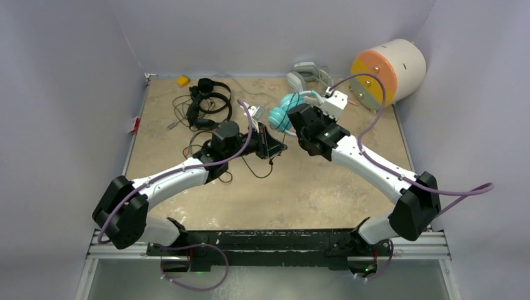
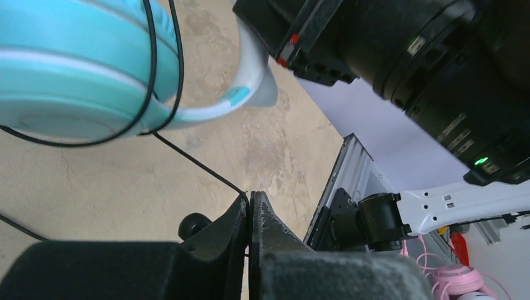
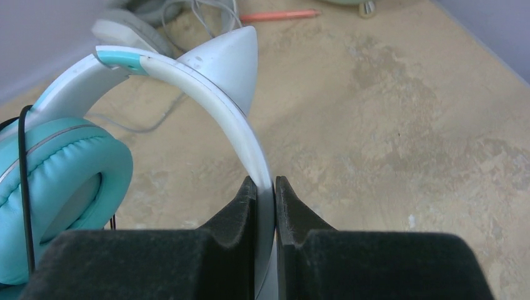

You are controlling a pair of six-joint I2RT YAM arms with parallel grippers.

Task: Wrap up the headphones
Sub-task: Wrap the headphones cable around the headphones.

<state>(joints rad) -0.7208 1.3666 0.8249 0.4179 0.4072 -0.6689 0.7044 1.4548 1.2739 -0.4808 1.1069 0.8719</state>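
The teal headphones (image 1: pixel 285 112) with a white cat-ear band (image 3: pixel 206 100) are held above the table's middle. My right gripper (image 3: pixel 266 182) is shut on the white band; its teal ear cup (image 3: pixel 56 187) hangs at the left. My left gripper (image 2: pixel 249 199) is shut on the thin black cord (image 2: pixel 194 164), which loops around the teal ear cup (image 2: pixel 75 75). In the top view the left gripper (image 1: pixel 275 147) is just below the cups and the right gripper (image 1: pixel 299 119) beside them. Two black headphones (image 1: pixel 209 103) with tangled cords lie at the far left.
A grey-white headset (image 1: pixel 306 75) lies at the back. A cylinder with an orange face (image 1: pixel 387 72) lies on its side at the back right. A small yellow item (image 1: pixel 182 80) sits at the back left corner. Pink headphones (image 2: pixel 459 281) show below the table's edge.
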